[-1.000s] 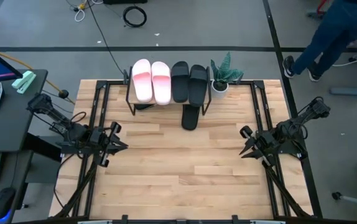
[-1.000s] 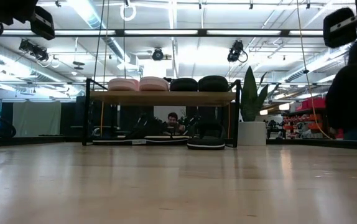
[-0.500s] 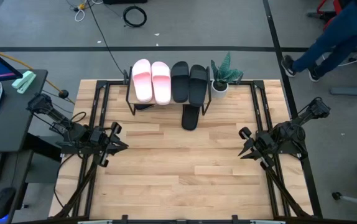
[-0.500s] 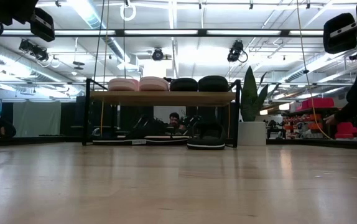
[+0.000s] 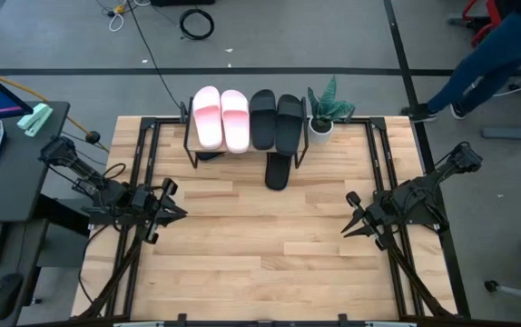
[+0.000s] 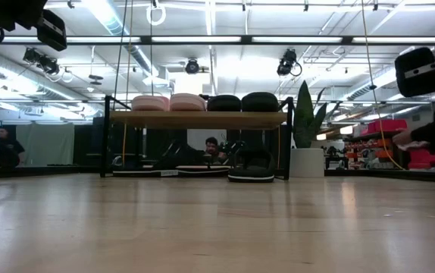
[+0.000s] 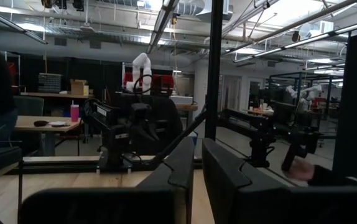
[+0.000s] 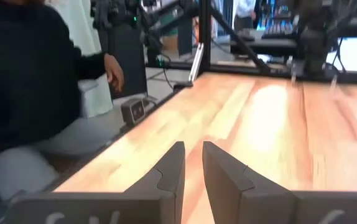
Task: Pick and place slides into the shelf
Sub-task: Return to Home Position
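**Tools.** The left tool point(image 5: 177, 213) sits well short of the shelf point(image 6: 202, 118), off toward its pink end. Its fingers are closed down to a slim gap and grasp nothing. The right tool point(image 5: 347, 225) sits equally far back, off toward the shelf's plant end, and is likewise nearly clenched and empty. Bare surface point(image 5: 260, 263) lies between both tools and the shelf.

**Task items.** The pale pink slides point(image 5: 221, 118) and the black wide-strap slides point(image 5: 276, 120) lie side by side on the shelf's top board. Below the board, a black slipper point(image 5: 278, 171) protrudes from the shelf front toward the tools. More dark footwear point(image 6: 173, 164) lies under the pink end. These are probably the thong flip-flops, though the low view is too dim to confirm.

**Step in hand.** Judged to be retraction to rest, with placement complete.
- Keep both tools empty and drawn back from the shelf.
- Fold the arms without swinging toward the protruding slipper.
- Settle the right arm as squarely as the left.

**Beyond the shelf.** A potted plant point(image 5: 327, 107) stands just beside the shelf's black-slide end. A person point(image 5: 492, 50) is on the floor well past that end, so right-arm motion should be slow and inward.
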